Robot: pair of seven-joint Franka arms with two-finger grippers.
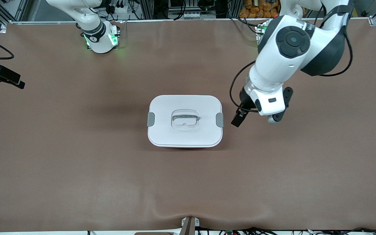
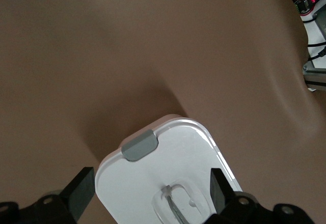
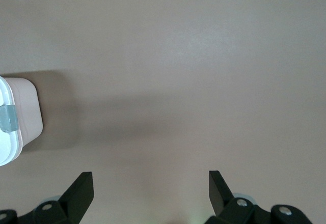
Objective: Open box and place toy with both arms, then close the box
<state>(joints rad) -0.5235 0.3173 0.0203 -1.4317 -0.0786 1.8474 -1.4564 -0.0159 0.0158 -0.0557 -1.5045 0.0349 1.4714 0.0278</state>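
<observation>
The box (image 1: 185, 121) stands mid-table with its white lid on, a grey clip (image 1: 219, 119) at each end and a recessed handle (image 1: 185, 119) on top. My left gripper (image 1: 240, 118) hangs open over the table beside the box's end toward the left arm, touching nothing. In the left wrist view the lid (image 2: 168, 173) shows past the open left gripper (image 2: 151, 183). My right gripper (image 3: 151, 183) is open over bare table, with the box's end (image 3: 20, 117) off to one side. The toy is out of view.
The brown table mat (image 1: 77, 156) stretches wide around the box. Both arm bases stand along the edge farthest from the front camera, the right arm's lit green (image 1: 101, 39). A black hand-like piece with a cable (image 1: 8, 78) shows at the right arm's end.
</observation>
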